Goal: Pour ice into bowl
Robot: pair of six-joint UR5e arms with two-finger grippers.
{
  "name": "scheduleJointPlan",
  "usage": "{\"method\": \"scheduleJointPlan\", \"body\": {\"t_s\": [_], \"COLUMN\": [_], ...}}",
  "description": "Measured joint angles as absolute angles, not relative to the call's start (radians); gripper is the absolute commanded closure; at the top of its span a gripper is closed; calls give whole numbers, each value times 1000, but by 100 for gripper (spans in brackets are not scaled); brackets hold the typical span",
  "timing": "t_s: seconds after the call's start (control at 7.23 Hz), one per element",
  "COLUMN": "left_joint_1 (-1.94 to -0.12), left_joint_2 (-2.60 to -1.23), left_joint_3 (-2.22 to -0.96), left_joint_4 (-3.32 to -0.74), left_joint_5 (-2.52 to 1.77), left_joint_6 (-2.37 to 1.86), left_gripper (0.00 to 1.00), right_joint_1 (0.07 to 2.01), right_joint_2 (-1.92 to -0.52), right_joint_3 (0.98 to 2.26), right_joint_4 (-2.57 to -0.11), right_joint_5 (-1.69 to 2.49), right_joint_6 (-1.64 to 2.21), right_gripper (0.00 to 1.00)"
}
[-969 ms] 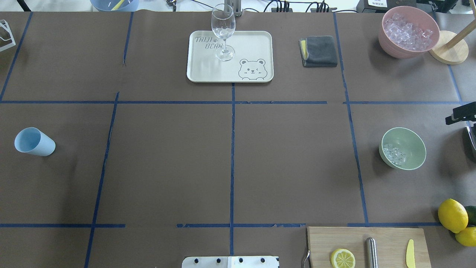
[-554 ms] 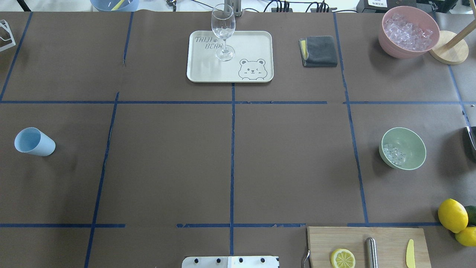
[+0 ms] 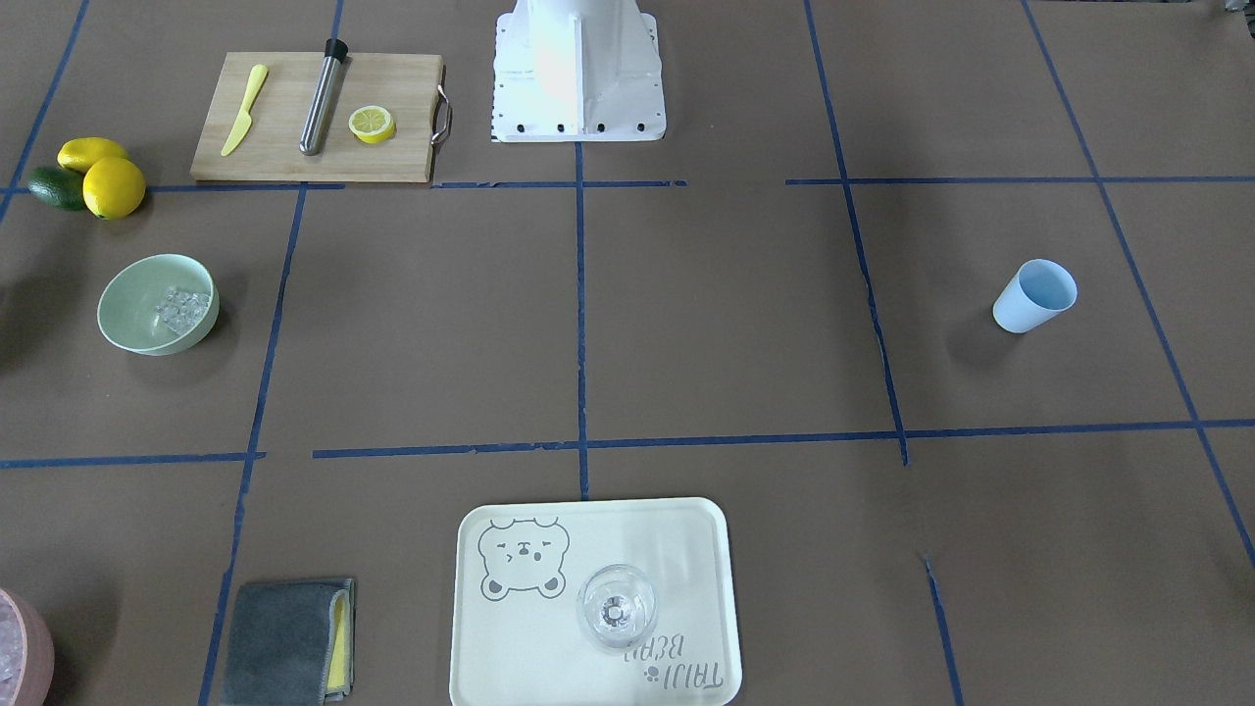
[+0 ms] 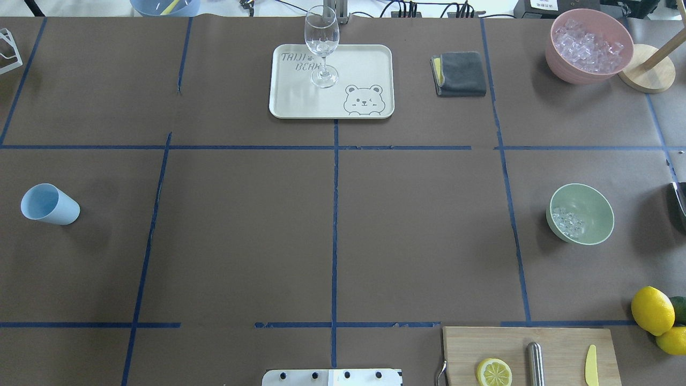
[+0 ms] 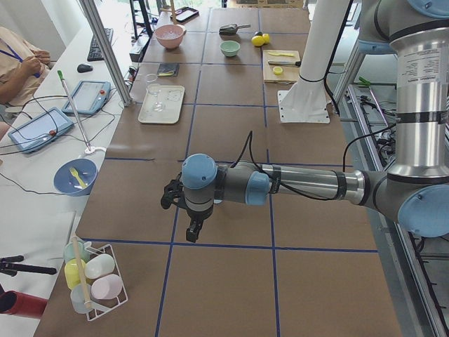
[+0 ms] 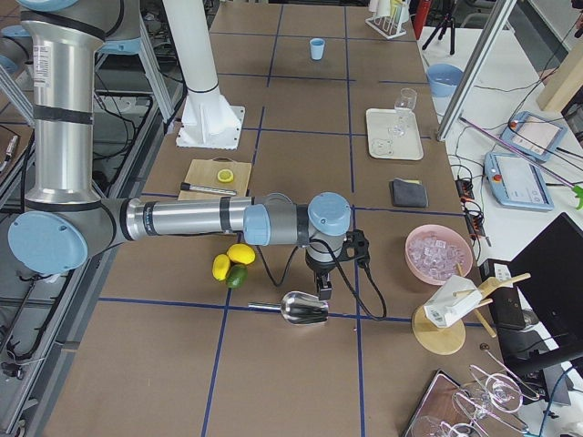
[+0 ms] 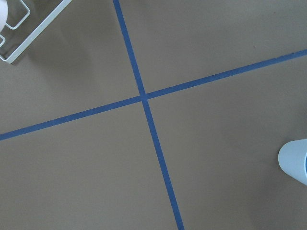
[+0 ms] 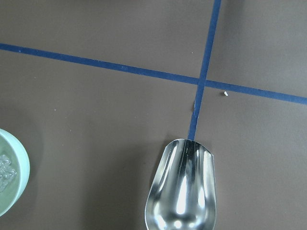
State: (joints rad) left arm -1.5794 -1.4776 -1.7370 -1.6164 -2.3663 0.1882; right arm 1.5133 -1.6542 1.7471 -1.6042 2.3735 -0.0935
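The mint-green bowl (image 4: 596, 208) stands at the table's right side with a small heap of clear ice (image 4: 568, 222) in it; the front view shows the bowl (image 3: 127, 306) and ice (image 3: 182, 309) too. Its rim (image 8: 14, 178) edges into the right wrist view, beside an empty metal scoop (image 8: 184, 188) lying on the table. In the exterior right view my right gripper (image 6: 323, 290) hangs just above that scoop (image 6: 303, 308); I cannot tell if it is open or shut. Far from the bowl, my left gripper (image 5: 190, 230) hovers over the table's left end, its state also unclear.
A pink container (image 4: 588, 45) full of ice sits at the far right corner. An upright blue cup (image 4: 51, 205) is at the left, a stemmed glass (image 4: 321, 48) on the tray (image 4: 364, 64). Lemons (image 4: 652, 310) and a cutting board (image 4: 528, 354) lie near right.
The dark tip of my right arm at the overhead view's right edge has moved off to the right and out of that view. The bowl and ice have not moved.
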Motion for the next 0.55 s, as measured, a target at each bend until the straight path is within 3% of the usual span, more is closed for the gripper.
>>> {"method": "scheduleJointPlan", "body": {"t_s": [0.55], "left_joint_1": [-1577], "left_joint_2": [-1457], "left_joint_3": [-1723], "left_joint_4": [-1614], "left_joint_5": [-2374], "left_joint_6": [192], "left_gripper": [0], "right_joint_1": [1467], "right_joint_2": [-1630], "right_joint_3": [1744], "right_joint_4": [-1615], "right_joint_5": [2373], "right_joint_6": [-90], "right_gripper": [0]}}
